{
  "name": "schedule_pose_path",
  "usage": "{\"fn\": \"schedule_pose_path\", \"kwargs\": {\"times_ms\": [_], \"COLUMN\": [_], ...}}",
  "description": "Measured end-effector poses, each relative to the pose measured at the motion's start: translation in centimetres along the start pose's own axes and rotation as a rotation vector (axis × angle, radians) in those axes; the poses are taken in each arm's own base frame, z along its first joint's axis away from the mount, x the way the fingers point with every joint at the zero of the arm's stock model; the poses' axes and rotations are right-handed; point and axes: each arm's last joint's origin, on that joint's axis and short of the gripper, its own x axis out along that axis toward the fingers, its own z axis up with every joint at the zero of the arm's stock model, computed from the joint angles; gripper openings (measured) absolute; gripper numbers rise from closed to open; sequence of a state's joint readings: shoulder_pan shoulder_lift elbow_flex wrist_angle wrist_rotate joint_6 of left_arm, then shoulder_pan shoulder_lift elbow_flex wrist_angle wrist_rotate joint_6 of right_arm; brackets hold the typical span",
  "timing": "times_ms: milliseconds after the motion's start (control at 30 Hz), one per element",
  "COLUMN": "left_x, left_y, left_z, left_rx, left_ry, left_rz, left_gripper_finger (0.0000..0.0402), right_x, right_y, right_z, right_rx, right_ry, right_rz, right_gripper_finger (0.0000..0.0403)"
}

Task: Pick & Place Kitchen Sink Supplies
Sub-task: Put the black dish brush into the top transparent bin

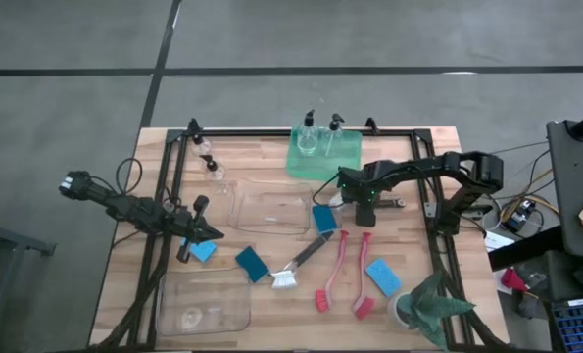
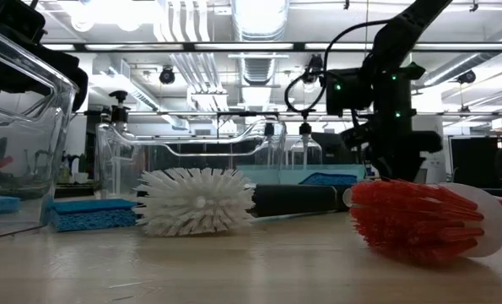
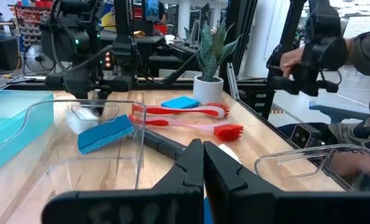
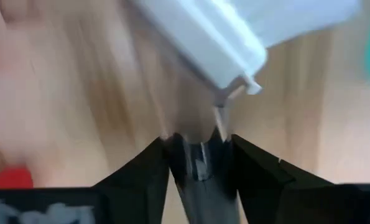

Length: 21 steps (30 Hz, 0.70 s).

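Right wrist view: right gripper (image 4: 200, 146) narrowed around a slim dark handle (image 4: 200, 163), separate from the black brush (image 1: 301, 260) mid-bench; left gripper (image 3: 203, 163) shut, empty, near left edge; shallow hold risks slippage.

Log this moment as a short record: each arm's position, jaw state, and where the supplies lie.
left gripper: jaws shut, empty, left side of table by a blue sponge
right gripper: low over the table centre; its jaws grip a slim dark handle
red brushes: two, side by side on the wood
black brush: lying flat, white bristles
pump bottles: two upright in green tray
plant: near right corner
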<state>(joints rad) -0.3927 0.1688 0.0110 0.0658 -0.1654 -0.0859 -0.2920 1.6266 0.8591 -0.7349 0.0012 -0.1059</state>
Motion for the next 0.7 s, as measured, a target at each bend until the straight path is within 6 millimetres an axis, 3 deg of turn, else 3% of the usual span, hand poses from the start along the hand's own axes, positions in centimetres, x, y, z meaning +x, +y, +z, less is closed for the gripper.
{"fn": "schedule_pose_path", "kwargs": {"times_ms": [167, 433, 700], "left_x": [0.0, 0.0, 0.0], "left_y": [0.0, 0.0, 0.0], "left_z": [0.0, 0.0, 0.0], "left_rx": [0.000, 0.000, 0.000], "left_ry": [0.001, 0.000, 0.000], "left_rz": [0.000, 0.000, 0.000], "left_gripper_finger": [0.0003, 0.0003, 0.0003], "right_x": [-2.1, -4.7, -8.6], "right_y": [-0.1, -0.1, -0.3], "right_z": [0.6, 1.0, 2.6], "right_rx": [0.001, 0.034, 0.079], "right_ry": [-0.095, -0.113, -0.178], "right_rz": [-0.012, -0.012, -0.014], "right_gripper_finger": [0.0121, 0.0135, 0.0124]}}
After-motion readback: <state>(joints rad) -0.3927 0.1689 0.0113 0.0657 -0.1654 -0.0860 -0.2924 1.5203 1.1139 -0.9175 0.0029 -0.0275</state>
